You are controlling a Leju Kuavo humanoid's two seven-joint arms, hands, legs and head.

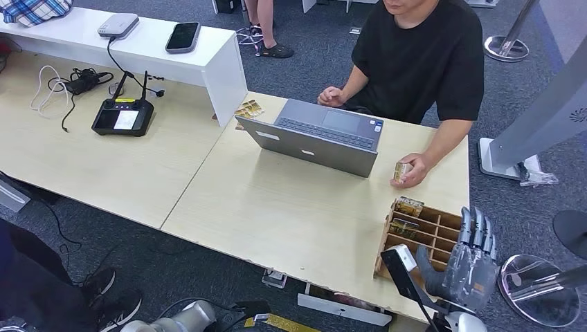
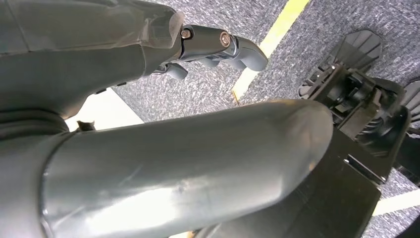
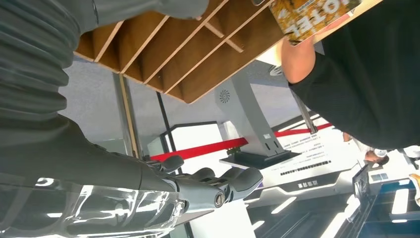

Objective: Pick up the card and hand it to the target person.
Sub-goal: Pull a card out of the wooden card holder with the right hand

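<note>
A person in a black shirt sits behind the table and holds a yellow patterned card (image 1: 401, 171) in one hand beside the laptop. More cards (image 1: 408, 206) stand in a wooden slotted box (image 1: 443, 223) at the table's near right corner. My right hand (image 1: 472, 257) hovers at the near side of that box, fingers stretched out and apart, holding nothing. The right wrist view shows the box (image 3: 173, 54) from above, a card (image 3: 307, 15) printed HOTEL, and my right hand's fingers (image 3: 218, 186). My left hand (image 2: 218, 44) hangs over the floor, holding nothing.
A grey open laptop (image 1: 315, 135) stands mid-table between the person and me. A few loose cards (image 1: 249, 108) lie by the white shelf (image 1: 208, 55). A remote controller (image 1: 123, 115) and cables sit on the left table. A person's legs and shoes (image 1: 104, 290) are at lower left.
</note>
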